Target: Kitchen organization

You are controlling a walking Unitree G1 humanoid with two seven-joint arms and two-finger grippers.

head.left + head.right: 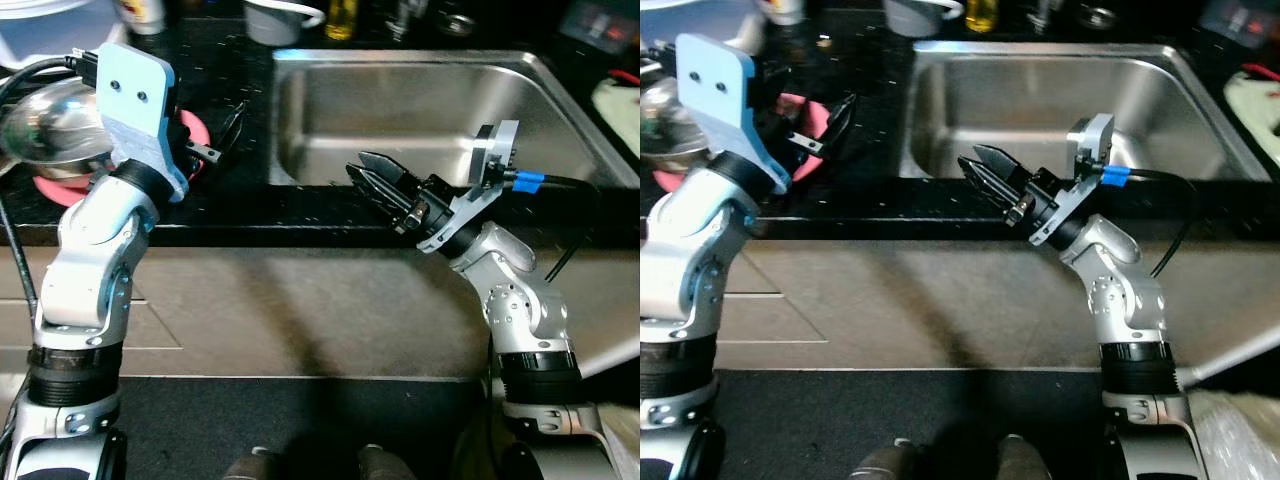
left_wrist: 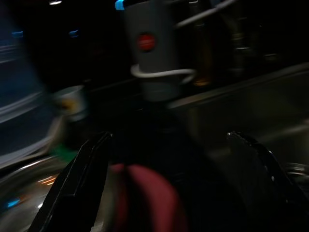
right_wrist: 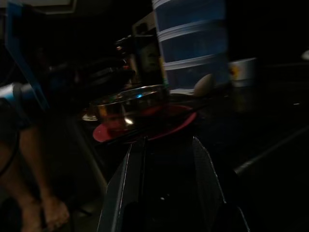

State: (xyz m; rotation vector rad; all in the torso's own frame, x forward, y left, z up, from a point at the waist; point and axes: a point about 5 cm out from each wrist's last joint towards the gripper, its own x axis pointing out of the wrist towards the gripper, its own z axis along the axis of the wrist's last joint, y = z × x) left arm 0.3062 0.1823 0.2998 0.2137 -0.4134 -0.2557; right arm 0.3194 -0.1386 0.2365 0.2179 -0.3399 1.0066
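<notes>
While nothing's been grabbed yet, left gripper (image 1: 222,135) hangs spread wide over the pink plate (image 1: 196,133) and steel bowl (image 1: 48,125) on the counter (image 1: 230,210); right gripper (image 1: 378,183), fingers narrowly parted, empty, at the sink (image 1: 420,110) edge. Judging: organizing barely started.

Black counter (image 1: 240,205) bears pink plate (image 1: 195,131); sink (image 1: 420,110) inset.

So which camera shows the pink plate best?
The right wrist view: the pink plate shows wide under the metal bowl. In the eye views the left arm hides most of it; the left wrist view gives a dark blur.
</notes>
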